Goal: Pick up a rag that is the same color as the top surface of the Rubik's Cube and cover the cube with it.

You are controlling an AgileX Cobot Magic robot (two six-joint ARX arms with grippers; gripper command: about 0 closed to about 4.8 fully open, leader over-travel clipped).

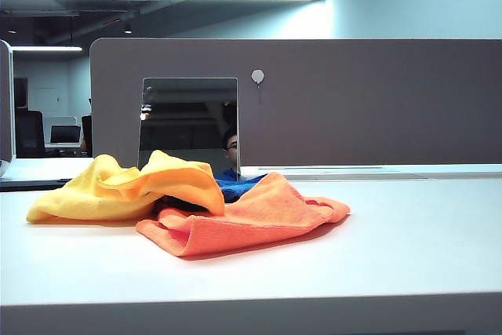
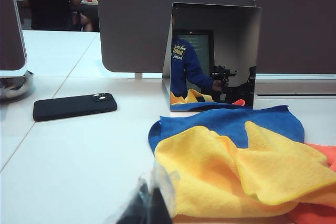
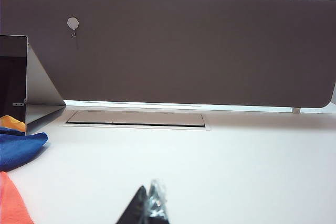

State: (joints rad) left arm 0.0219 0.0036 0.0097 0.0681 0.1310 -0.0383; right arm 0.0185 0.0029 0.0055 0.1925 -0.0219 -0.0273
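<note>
Two grippers, left [image 2: 149, 211] and right [image 3: 149, 208], sit closed and empty; the soft, light yellow rag [image 2: 236, 177] should pinch easily at a raised fold.

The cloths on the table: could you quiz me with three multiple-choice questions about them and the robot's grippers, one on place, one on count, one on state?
1. What lies on top of the blue cloth in the left wrist view?
A. the black phone
B. the yellow rag
C. a cube

2. How many cloths are on the table?
A. two
B. three
C. five

3. How does the left gripper stand?
A. shut, holding nothing
C. shut on the orange cloth
B. wide open

Answers:
1 B: the yellow rag overlaps the blue one; the black phone lies apart.
2 B: yellow, blue and the orange cloth.
3 A: its fingertips meet short of the rag.
</note>
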